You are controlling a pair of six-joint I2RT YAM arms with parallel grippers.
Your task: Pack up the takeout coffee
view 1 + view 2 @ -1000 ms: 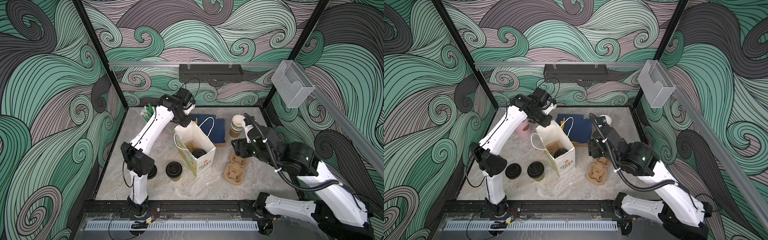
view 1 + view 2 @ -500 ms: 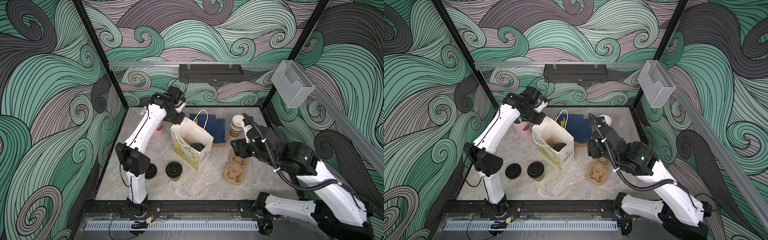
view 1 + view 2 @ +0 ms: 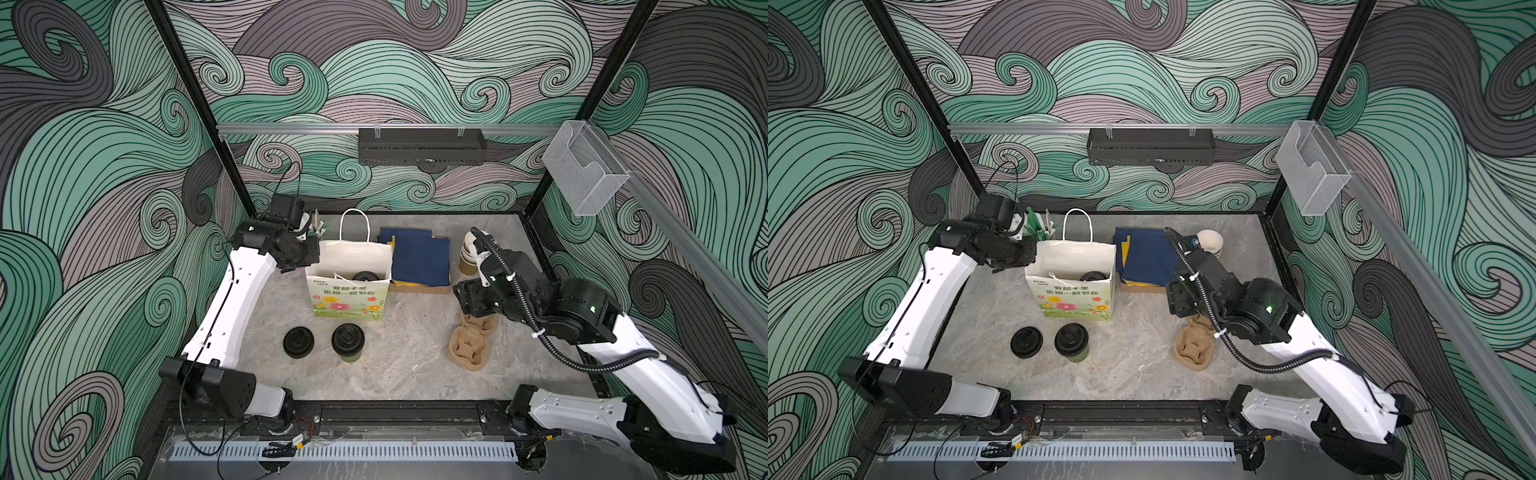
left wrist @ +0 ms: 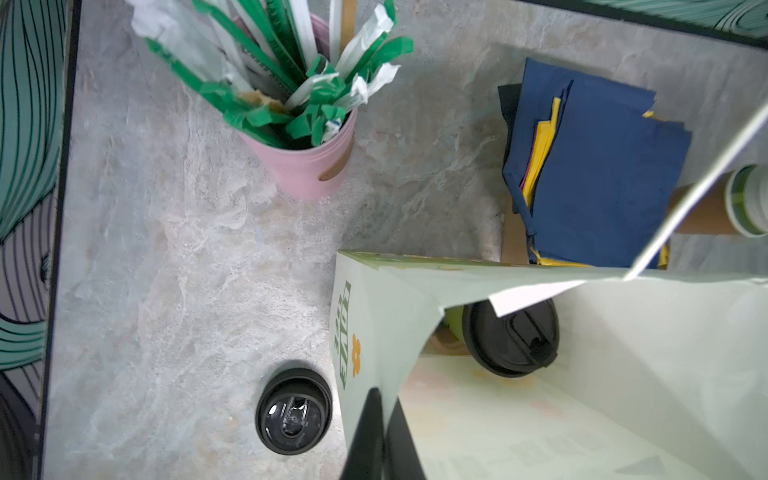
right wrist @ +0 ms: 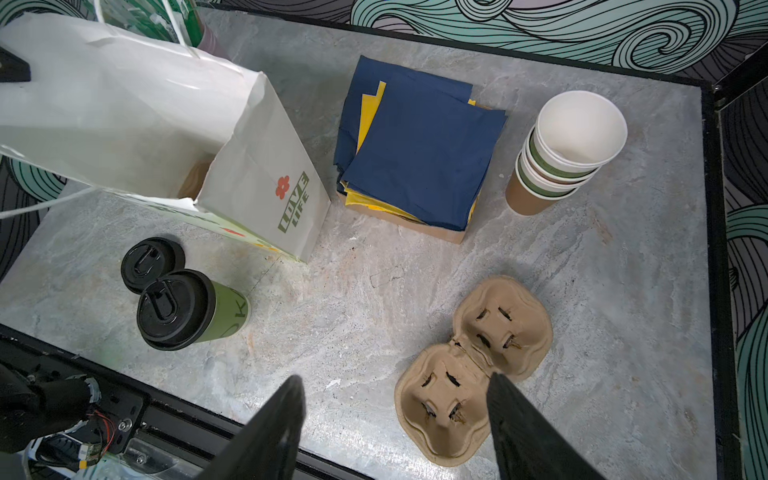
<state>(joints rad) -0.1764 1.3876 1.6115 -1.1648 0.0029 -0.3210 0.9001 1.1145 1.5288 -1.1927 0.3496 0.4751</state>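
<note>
1. The left gripper (image 4: 382, 419) is clenched on the left rim of the paper bag (image 3: 349, 291) and holds its mouth spread. The bag stands upright on the table (image 3: 415, 374).
2. The cup on the table (image 3: 348, 340) stands in front of the bag, just beside a loose lid (image 3: 298, 341). Neither gripper touches it. Its long axis is vertical, black lid up.
3. The cup in the bag (image 3: 365, 276) sits at the bag's bottom, right of centre. It appears upright, lid facing the mouth.
4. The right gripper (image 5: 395, 378) is released and empty, jaws wide. It hangs over the pulp carrier (image 5: 473, 365), well apart from both cups.
5. Step in hand, by judgement: one cup is packed and one is outstanding. The bag is held open for loading.
6. The next move calls for the right gripper to go to the bag's right rim. Later, lift the cup on the table without tilt, then lower it straight through the mouth, beside the cup in the bag.
</note>
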